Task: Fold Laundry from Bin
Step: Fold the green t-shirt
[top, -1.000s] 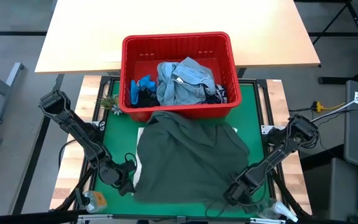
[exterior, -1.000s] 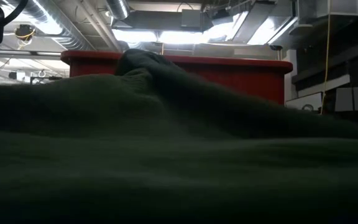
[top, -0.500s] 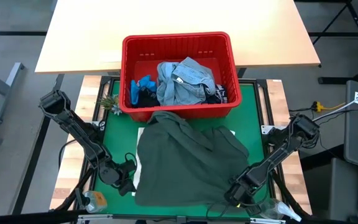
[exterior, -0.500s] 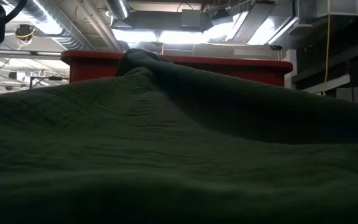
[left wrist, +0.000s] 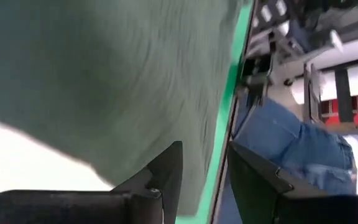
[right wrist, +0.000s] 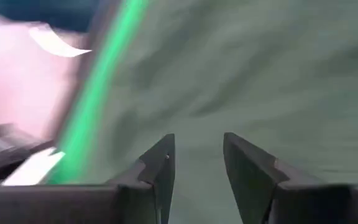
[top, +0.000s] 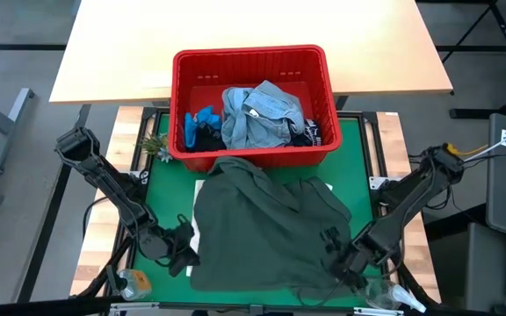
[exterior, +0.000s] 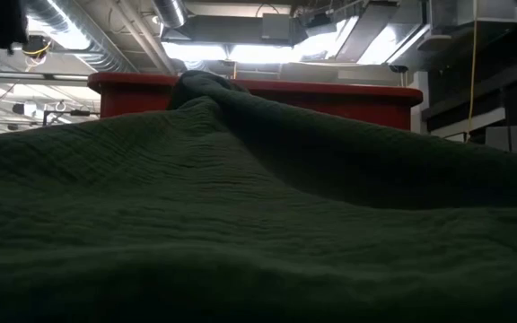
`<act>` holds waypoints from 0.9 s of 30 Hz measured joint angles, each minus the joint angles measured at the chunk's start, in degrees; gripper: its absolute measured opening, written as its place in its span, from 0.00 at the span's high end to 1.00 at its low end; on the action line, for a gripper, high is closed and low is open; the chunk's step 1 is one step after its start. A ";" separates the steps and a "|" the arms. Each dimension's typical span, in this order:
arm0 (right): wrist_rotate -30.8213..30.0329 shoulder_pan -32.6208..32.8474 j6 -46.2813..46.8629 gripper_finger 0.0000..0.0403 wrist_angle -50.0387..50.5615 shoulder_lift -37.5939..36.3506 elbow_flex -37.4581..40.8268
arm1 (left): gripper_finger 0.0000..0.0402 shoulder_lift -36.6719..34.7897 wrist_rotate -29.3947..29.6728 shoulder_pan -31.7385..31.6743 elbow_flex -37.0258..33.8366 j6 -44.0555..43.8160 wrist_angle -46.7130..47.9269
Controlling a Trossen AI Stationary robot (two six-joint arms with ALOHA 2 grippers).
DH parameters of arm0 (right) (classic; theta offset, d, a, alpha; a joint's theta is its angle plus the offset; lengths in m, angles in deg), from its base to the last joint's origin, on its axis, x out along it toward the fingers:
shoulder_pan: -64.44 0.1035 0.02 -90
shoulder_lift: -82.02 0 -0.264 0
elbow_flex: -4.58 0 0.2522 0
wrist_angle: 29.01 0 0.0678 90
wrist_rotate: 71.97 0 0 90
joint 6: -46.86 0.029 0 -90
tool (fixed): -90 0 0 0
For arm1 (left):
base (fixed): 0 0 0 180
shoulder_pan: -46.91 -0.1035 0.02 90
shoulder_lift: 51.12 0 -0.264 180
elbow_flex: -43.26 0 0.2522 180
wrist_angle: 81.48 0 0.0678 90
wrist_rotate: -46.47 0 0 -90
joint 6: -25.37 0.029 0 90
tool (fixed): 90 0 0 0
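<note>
A dark green garment (top: 266, 224) lies spread on the green mat. Its far part is draped up over the near rim of the red bin (top: 249, 54). In the low view the garment (exterior: 258, 215) fills the foreground in front of the bin (exterior: 348, 103). Inside the bin lie a light blue denim shirt (top: 262, 118), a bright blue piece (top: 200, 123) and a dark navy piece (top: 310, 133). My left gripper (top: 183, 254) is low at the garment's near left edge, open (left wrist: 204, 165). My right gripper (top: 339, 262) hangs open (right wrist: 197, 155) above the near right corner, pointing steeply down.
Something white (top: 197, 230) shows under the garment's left edge. A small green sprig (top: 152, 143) lies left of the bin. A wooden table (top: 253, 22) stands behind the bin. Small items sit at the near corners (top: 134, 283) (top: 398, 297). Bare mat (top: 358, 158) shows right of the garment.
My right gripper has risen from the garment's near right corner and tipped to point more steeply down, most of it in the last half second. My left gripper has rolled about its own line while staying in place. In the low view the garment's near part now stands higher.
</note>
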 joint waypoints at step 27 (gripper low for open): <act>-16.43 -30.71 -21.05 0.66 10.04 6.51 0.08 | 0.70 0.00 6.32 -17.65 -0.02 20.29 6.54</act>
